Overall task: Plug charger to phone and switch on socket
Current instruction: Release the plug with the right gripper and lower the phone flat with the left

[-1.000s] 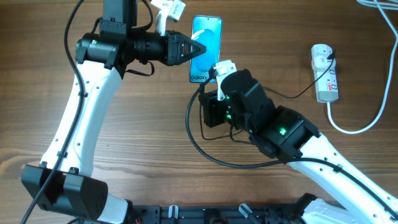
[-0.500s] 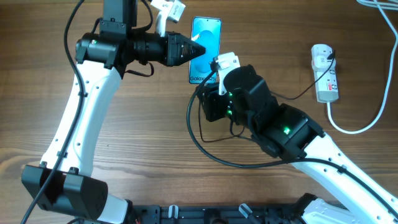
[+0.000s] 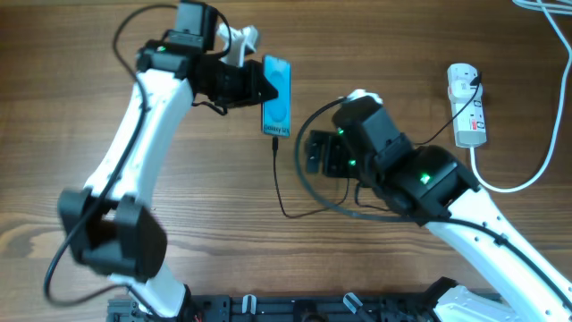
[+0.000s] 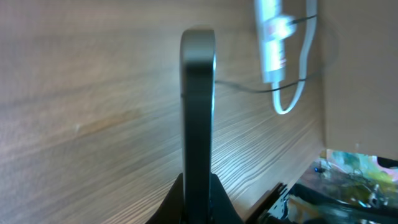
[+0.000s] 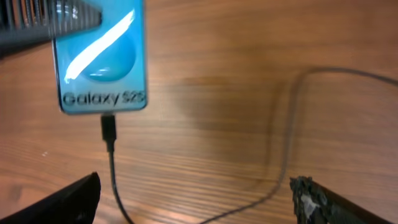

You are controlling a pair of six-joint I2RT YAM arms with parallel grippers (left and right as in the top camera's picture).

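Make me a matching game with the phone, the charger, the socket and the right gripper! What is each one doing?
Things:
1 phone
2 charger
3 socket
4 right gripper

States:
A open, holding nothing
B white, lying on the table
C gripped by the left gripper
D plug in the phone's bottom edge

Pairs: 1-C, 2-D, 3-B, 4-A

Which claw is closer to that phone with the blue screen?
Left. The left claw grips the phone; the right claw hangs open, apart from it, past its bottom end.
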